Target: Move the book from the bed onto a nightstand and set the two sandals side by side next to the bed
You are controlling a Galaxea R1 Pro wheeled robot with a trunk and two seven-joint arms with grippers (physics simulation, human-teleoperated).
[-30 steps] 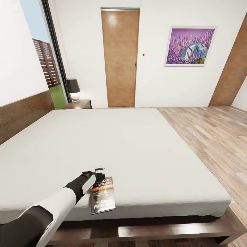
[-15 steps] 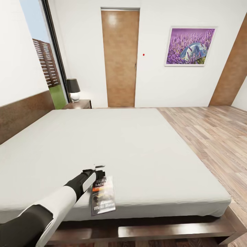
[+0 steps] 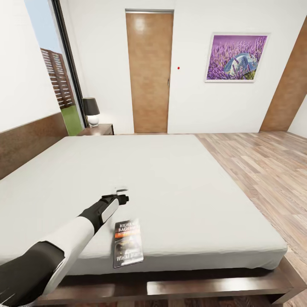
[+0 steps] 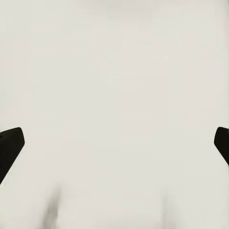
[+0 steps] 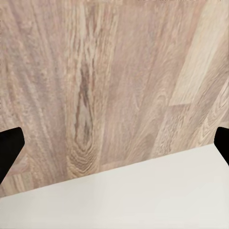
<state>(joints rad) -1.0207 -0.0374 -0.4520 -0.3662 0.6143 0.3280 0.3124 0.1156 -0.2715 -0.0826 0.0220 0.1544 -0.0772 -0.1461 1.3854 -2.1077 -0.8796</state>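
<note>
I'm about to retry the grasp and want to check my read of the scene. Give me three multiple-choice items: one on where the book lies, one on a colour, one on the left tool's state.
1. Where does the book lie?
A. on the nightstand
B. on the bed near one side edge
C. on the floor

2. What colour is the band on its cover?
A. orange
B. green
C. pink

3. What is the left tool doing?
A. clamped on the book
B. open, apart from the book
C. holding a lamp

Answers: 1 B, it rests on the mattress of the bed by the near edge. 2 A, an orange strip crosses above the title. 3 B, the left wrist view shows fingertips spread wide over bare mattress.
</note>
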